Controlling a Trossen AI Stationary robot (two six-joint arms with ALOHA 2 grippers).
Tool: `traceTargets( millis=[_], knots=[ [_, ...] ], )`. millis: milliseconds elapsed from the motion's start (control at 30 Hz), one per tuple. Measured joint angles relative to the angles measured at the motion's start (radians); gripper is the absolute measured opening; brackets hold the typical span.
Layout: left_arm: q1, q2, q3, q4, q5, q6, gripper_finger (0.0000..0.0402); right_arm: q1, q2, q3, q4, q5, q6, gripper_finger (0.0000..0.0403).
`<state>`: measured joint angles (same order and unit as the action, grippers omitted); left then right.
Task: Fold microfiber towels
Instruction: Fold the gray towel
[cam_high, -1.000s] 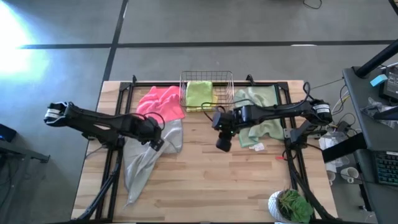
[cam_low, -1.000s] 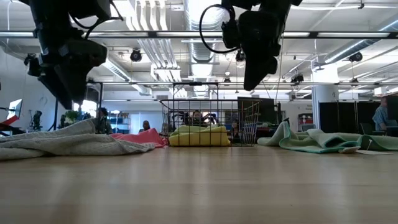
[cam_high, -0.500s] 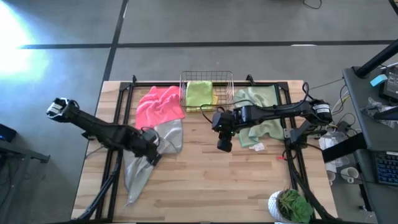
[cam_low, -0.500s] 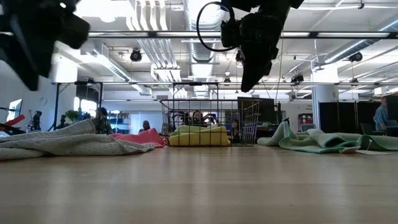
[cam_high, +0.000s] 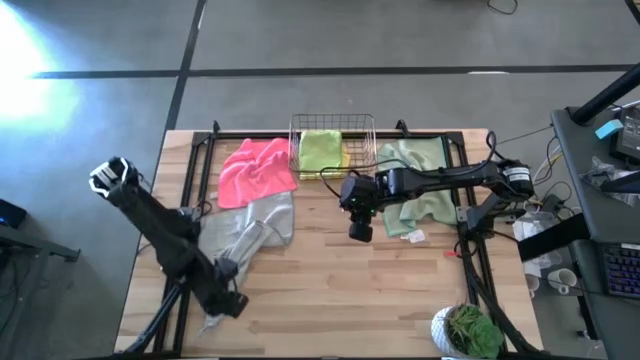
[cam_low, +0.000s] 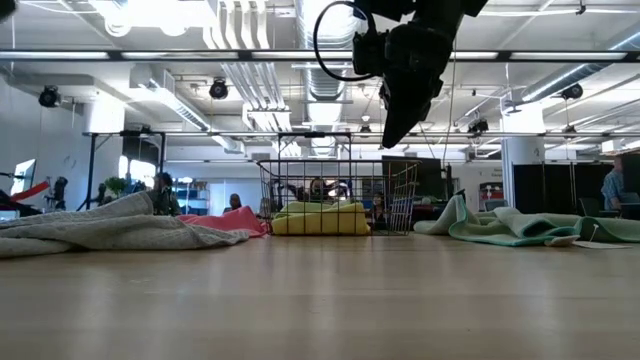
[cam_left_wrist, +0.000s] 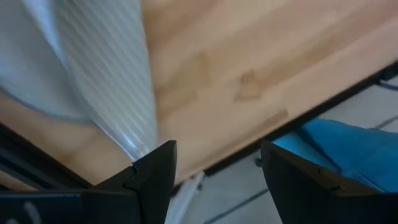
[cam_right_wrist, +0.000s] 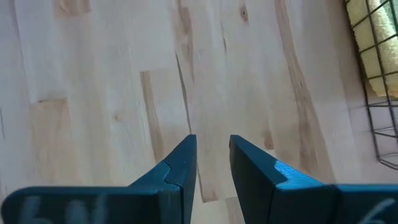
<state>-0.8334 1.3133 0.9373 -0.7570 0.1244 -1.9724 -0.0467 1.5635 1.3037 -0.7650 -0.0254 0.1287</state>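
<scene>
A light grey towel (cam_high: 243, 238) lies crumpled on the table's left half, its narrow end (cam_left_wrist: 93, 62) reaching toward the near edge. My left gripper (cam_high: 231, 302) (cam_left_wrist: 217, 155) hovers open above that near end and touches nothing. A hot pink towel (cam_high: 258, 168) lies behind the grey one. A lime green towel (cam_high: 320, 150) lies on a yellow one (cam_low: 320, 218) inside the wire basket (cam_high: 333, 122). A sage green towel (cam_high: 415, 190) lies at the far right. My right gripper (cam_high: 360, 234) (cam_right_wrist: 211, 149) hangs above bare wood at mid-table, its fingers slightly apart with nothing between them.
A potted plant (cam_high: 466, 331) stands at the table's near right corner. A small white tag (cam_high: 415, 236) lies beside the sage towel. Black frame rails run along both table sides. Bare wood stretches across the near middle of the table (cam_high: 340, 300).
My left gripper has swung from above the grey towel's far part toward the table's near left corner, turning as it went and staying open. It has left the low view. The towels lie as before.
</scene>
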Motion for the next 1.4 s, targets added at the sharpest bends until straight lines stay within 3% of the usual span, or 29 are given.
traceTargets(
  millis=[267, 533, 1400],
  knots=[
    [-0.116, 0.133, 0.035, 0.051, 0.015, -0.211, 0.0217, 0.000, 0.000, 0.000, 0.000, -0.001, -0.001, 0.0086],
    [-0.188, 0.187, 0.021, 0.067, 0.021, -0.387, 0.0217, 0.000, 0.001, 0.000, 0.001, -0.001, -0.015, 0.0086],
    [-0.184, 0.222, -0.068, 0.030, 0.080, -0.413, 0.0217, 0.000, 0.002, 0.000, 0.002, -0.001, -0.018, 0.0086]
  ],
)
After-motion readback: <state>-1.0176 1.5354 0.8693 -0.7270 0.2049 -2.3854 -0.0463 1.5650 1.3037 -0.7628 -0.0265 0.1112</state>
